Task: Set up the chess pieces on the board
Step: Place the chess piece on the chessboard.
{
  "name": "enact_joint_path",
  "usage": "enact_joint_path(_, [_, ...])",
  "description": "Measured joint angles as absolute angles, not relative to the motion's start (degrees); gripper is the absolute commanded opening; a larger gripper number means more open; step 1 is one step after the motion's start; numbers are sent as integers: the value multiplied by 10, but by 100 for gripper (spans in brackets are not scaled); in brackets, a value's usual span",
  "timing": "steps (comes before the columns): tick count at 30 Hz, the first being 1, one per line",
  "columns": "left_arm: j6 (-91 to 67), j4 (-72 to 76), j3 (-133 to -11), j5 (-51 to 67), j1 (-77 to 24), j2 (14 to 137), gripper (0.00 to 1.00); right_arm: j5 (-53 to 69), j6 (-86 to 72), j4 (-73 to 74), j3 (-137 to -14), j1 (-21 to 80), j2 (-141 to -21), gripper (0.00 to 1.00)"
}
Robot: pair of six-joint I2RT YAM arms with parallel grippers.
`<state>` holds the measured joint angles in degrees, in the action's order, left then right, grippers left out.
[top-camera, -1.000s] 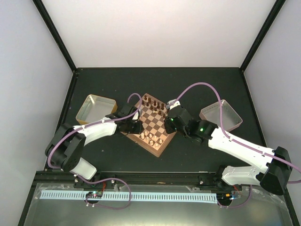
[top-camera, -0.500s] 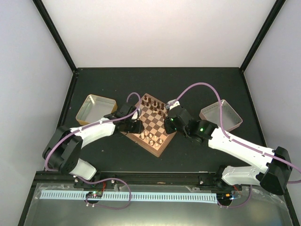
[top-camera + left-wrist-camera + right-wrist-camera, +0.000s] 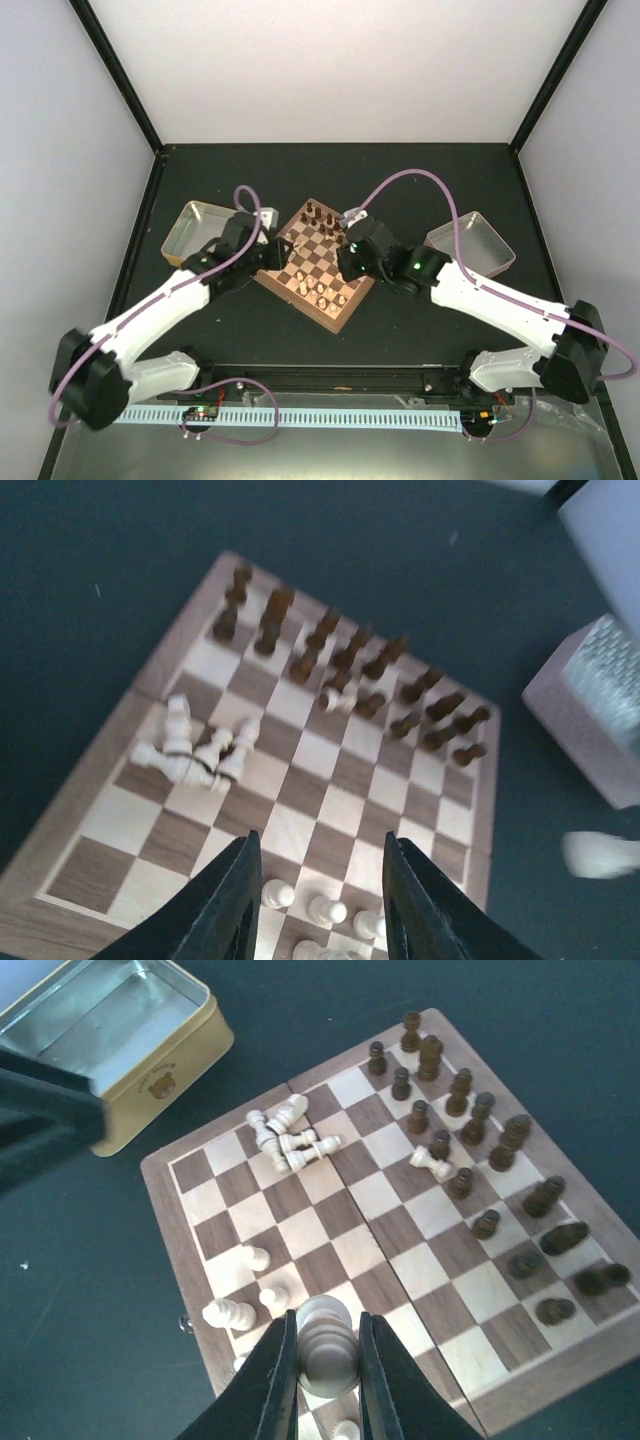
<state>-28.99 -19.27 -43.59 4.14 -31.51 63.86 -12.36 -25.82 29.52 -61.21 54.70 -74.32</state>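
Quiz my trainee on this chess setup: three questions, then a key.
1. True or false: the right jaws grip a pale piece.
2. The toppled pale pieces lie: A under the board, B on the board, C in the left jaws.
3. Fill in: the left jaws stand ____ and empty.
Key: 1 true; 2 B; 3 open.

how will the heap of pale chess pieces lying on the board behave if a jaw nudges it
The heaped pale chess pieces lie on their sides with rounded turned bodies, so they would probably roll or scatter across the chessboard. They look small and wooden, so likely light and stiff.
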Motion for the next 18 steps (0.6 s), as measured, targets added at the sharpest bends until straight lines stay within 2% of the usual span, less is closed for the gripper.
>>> enact_joint_path(6, [-286, -201, -402, -16, -315, 438, 46, -103, -256, 303, -675, 572, -820, 8])
enact_joint_path(11, [-274, -218, -356, -50, -315, 272, 58, -105, -254, 314, -748, 614, -898, 8])
enact_joint_path(18, [-253, -265, -347, -67, -315, 125, 61, -128, -254, 360, -854, 655, -1025, 8])
